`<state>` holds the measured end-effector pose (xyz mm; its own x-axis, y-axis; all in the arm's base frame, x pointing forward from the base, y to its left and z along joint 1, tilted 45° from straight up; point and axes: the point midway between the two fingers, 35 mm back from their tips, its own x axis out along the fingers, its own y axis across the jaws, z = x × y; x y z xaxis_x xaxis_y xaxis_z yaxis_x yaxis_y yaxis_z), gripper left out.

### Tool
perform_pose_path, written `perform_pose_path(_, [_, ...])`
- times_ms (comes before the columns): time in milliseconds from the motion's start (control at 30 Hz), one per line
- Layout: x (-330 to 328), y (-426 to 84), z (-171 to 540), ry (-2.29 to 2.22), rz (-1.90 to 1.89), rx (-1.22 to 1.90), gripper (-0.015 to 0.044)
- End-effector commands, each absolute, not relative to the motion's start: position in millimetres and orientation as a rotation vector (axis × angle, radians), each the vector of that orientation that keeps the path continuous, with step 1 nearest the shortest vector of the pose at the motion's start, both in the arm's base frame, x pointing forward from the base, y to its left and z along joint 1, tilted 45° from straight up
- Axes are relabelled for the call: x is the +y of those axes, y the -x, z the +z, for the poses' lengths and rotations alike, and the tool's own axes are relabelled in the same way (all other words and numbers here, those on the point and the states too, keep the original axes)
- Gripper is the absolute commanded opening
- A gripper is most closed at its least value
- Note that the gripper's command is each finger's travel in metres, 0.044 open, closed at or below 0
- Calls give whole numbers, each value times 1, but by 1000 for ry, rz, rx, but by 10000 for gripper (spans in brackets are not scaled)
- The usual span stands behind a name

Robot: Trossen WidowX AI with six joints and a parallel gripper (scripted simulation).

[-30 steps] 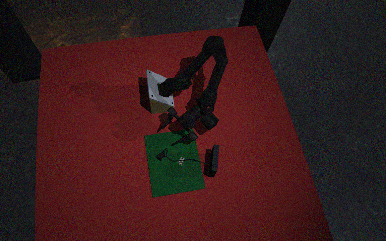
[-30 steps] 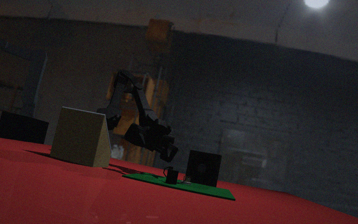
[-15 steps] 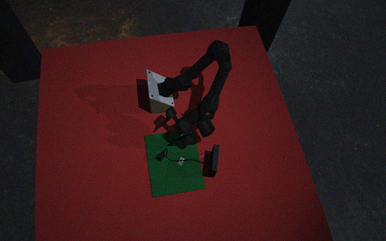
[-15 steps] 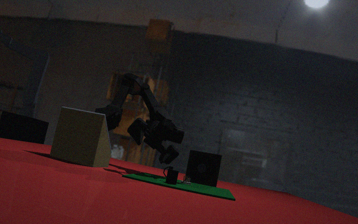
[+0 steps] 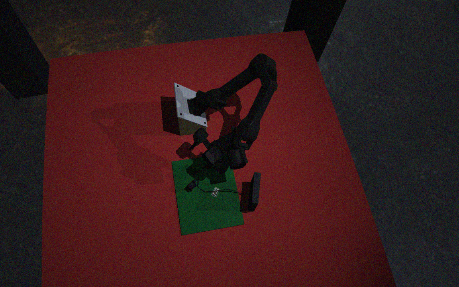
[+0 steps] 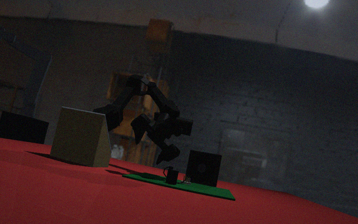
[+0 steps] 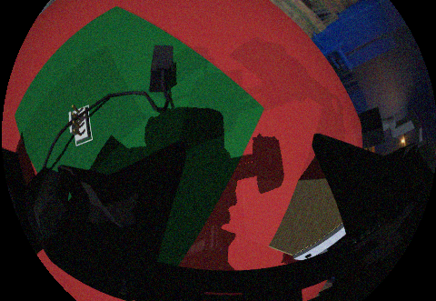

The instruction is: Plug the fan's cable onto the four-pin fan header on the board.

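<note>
The fan's black plug (image 5: 190,185) (image 6: 172,177) (image 7: 162,68) stands on the green board (image 5: 209,217) (image 6: 216,192) (image 7: 118,33), apart from the four-pin header (image 5: 215,191) (image 6: 185,181) (image 7: 82,125). The header's pins are bare. The thin black cable (image 7: 132,93) runs from the plug across the header towards the square black fan (image 5: 255,192) (image 6: 204,168), which stands upright beside the board. My gripper (image 6: 147,153) (image 7: 252,144) is wide open and empty, above the board's edge on the arm's side. It does not touch the plug. The arm partly hides the board in the top view.
A wedge-shaped block (image 5: 192,125) (image 6: 77,136) (image 7: 309,215) with a pale sloping plate stands by the arm's base. The red table (image 5: 117,232) (image 6: 63,194) lies under everything. The arm and gripper cast dark shadows on the board and the table.
</note>
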<state>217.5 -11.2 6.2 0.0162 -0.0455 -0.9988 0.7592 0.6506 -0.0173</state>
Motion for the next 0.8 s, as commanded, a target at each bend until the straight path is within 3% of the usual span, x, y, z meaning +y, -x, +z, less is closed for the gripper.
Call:
perform_pose_path(0, [-12, -219, 9, -677, -635, 1508, 440])
perform_pose_path(767, [-26, -231, 33, -969, -269, 1709, 440])
